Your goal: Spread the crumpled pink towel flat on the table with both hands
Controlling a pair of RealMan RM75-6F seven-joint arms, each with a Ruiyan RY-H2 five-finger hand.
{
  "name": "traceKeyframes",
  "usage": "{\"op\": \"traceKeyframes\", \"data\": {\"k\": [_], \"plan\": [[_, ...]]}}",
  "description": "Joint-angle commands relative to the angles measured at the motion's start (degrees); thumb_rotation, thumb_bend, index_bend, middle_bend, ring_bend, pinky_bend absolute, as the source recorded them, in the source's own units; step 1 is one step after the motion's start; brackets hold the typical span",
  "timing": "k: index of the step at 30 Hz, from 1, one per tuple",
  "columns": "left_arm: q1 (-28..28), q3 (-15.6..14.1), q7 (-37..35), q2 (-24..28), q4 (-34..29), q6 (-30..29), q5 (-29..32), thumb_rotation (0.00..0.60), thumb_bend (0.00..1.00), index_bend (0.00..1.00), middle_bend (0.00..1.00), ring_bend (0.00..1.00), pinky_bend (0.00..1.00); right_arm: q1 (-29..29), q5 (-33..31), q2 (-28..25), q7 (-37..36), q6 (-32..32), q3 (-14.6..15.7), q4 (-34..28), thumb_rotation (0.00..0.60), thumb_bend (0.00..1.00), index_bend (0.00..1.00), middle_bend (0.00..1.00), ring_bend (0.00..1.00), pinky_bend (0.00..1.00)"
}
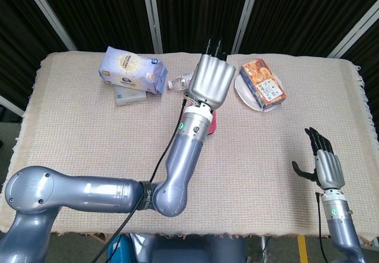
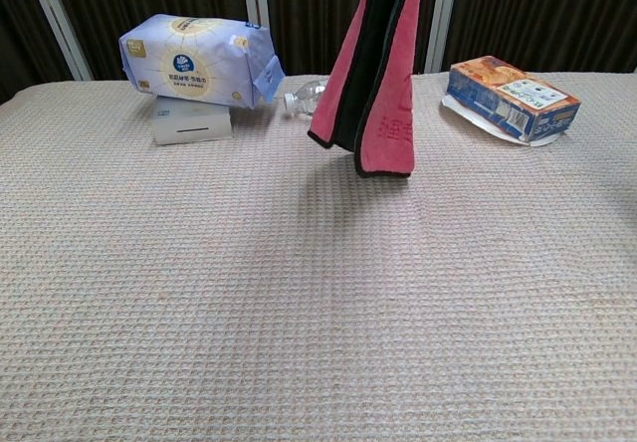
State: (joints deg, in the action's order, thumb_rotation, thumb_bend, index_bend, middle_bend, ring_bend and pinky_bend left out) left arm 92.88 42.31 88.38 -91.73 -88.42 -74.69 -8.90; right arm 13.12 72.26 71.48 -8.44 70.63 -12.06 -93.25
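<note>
The pink towel (image 2: 383, 74), edged in black, hangs folded in the air over the far middle of the table; in the head view only a small pink patch (image 1: 212, 122) shows under my left wrist. My left hand (image 1: 208, 82) holds the towel from above, raised high, its back toward the head camera. It is out of the chest view. My right hand (image 1: 325, 167) hovers low at the front right corner with its fingers apart and nothing in it, far from the towel.
A blue and white tissue pack (image 1: 132, 70) lies on a white box (image 1: 131, 97) at the back left. A clear bottle (image 2: 303, 98) lies behind the towel. An orange carton (image 1: 263, 83) rests on a white plate (image 1: 244, 90) at the back right.
</note>
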Motion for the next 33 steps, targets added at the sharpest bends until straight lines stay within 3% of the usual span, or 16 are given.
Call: {"op": "traceKeyframes", "data": {"k": [1, 9, 17, 23, 33], "plan": [[3.8, 0.1, 1.0, -3.5, 3.4, -1.7, 5.0, 0.6, 0.54, 0.69, 0.28, 0.01, 0.03, 0.1, -0.1, -0.4, -0.1, -0.3, 0.0, -0.3, 0.6, 0.33, 0.0, 0.0, 0.0, 0.0], [9.1, -0.2, -2.3, -10.0, 12.3, -0.6, 6.8, 0.6, 0.54, 0.68, 0.27, 0.01, 0.03, 1.1, -0.8, -1.8, 0.6, -1.4, -0.5, -2.4, 0.6, 0.33, 0.0, 0.0, 0.0, 0.0], [12.1, -0.3, -11.7, -15.2, 21.7, 1.7, 0.9, 0.6, 0.54, 0.68, 0.27, 0.01, 0.03, 2.5, -3.9, -2.3, 3.0, -3.9, -0.8, -5.5, 0.6, 0.33, 0.0, 0.0, 0.0, 0.0], [12.0, -0.2, -16.8, -15.6, 25.0, 1.8, -2.9, 0.6, 0.54, 0.69, 0.28, 0.01, 0.03, 4.7, -7.1, -1.3, 7.0, -5.7, -1.5, -7.7, 0.6, 0.33, 0.0, 0.0, 0.0, 0.0], [11.4, 0.1, -18.1, -14.5, 28.8, 2.3, -3.9, 0.6, 0.54, 0.69, 0.28, 0.01, 0.03, 7.6, -13.0, 1.2, 13.5, -6.8, -2.0, -12.1, 0.6, 0.33, 0.0, 0.0, 0.0, 0.0]]}}
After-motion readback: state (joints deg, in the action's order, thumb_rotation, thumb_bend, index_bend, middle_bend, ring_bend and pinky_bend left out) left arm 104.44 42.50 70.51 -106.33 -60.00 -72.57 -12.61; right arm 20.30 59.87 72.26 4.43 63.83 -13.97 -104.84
